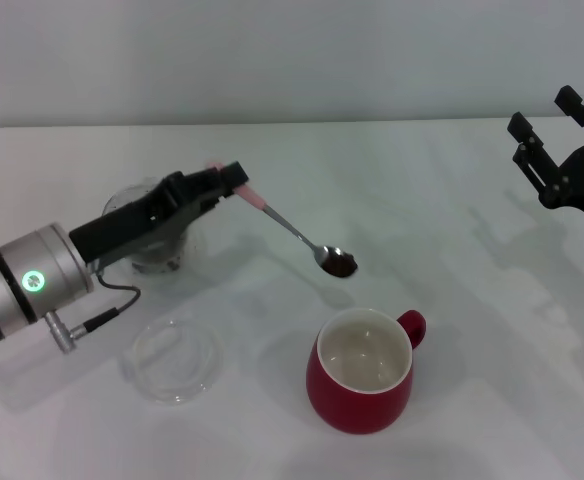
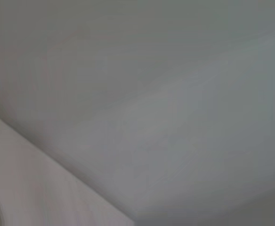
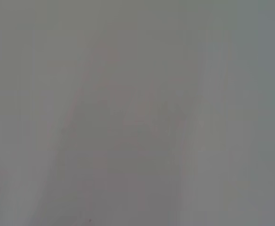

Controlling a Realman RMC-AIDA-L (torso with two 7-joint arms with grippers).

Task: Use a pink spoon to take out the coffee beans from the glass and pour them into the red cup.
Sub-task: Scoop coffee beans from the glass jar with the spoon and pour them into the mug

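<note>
In the head view my left gripper [image 1: 230,181] is shut on the pink handle of the pink spoon [image 1: 294,231]. The spoon slants down to the right, and its metal bowl holds dark coffee beans [image 1: 339,265] in the air, a little behind the red cup [image 1: 363,371] and left of its handle. The red cup stands upright with a white inside. The glass [image 1: 158,232] sits behind my left arm, mostly hidden by it. My right gripper [image 1: 557,135] is parked at the far right. My right wrist view shows only blank grey surface; the left also shows the table's edge and a bit of a clear rim.
A flat clear round lid [image 1: 177,358] lies on the white table [image 1: 452,250] left of the red cup. A cable hangs from my left wrist near the lid.
</note>
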